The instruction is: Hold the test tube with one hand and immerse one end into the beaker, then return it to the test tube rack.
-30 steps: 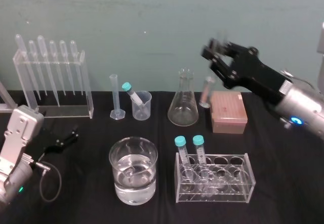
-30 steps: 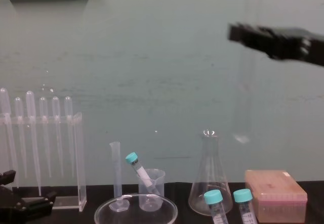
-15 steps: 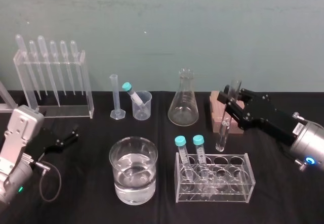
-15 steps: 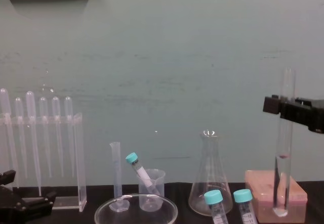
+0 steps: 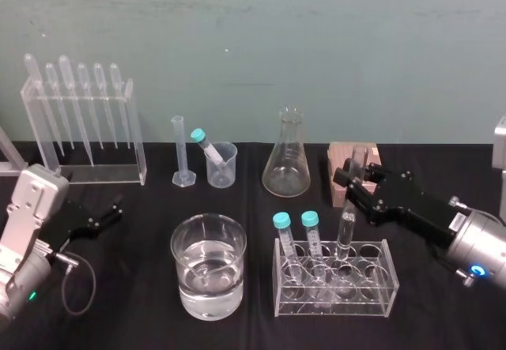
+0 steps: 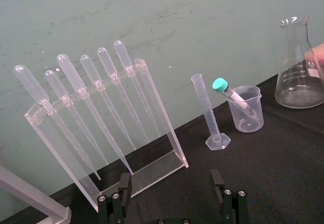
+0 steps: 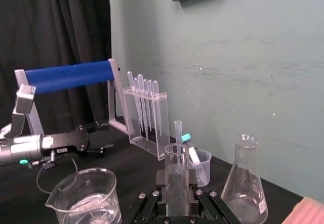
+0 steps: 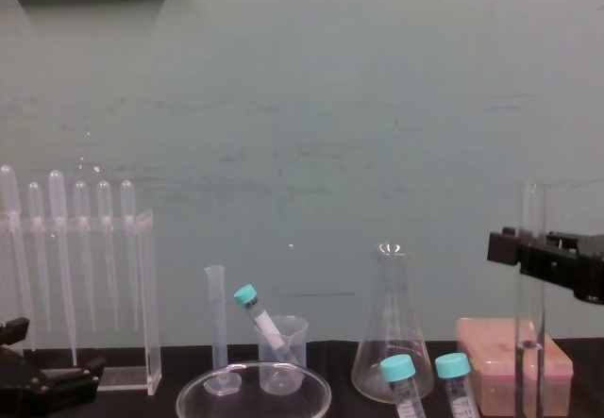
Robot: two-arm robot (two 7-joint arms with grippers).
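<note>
Now my right end effector (image 5: pixel 353 188), clamping the test tube (image 5: pixel 345 227), has lowered it into the clear test tube rack (image 5: pixel 368 295) at four o'clock; release next.

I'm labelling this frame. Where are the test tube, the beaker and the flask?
test tube (image 5: pixel 346 227): head view, lower half of the glass.
beaker (image 5: pixel 209 295): head view, front wall.
flask (image 5: pixel 285 168): head view, wide body.

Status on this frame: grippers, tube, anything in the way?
Right gripper shut on test tube, upright, tip in clear rack hole. Left gripper open, parked left. Capped tubes alongside, apart.
</note>
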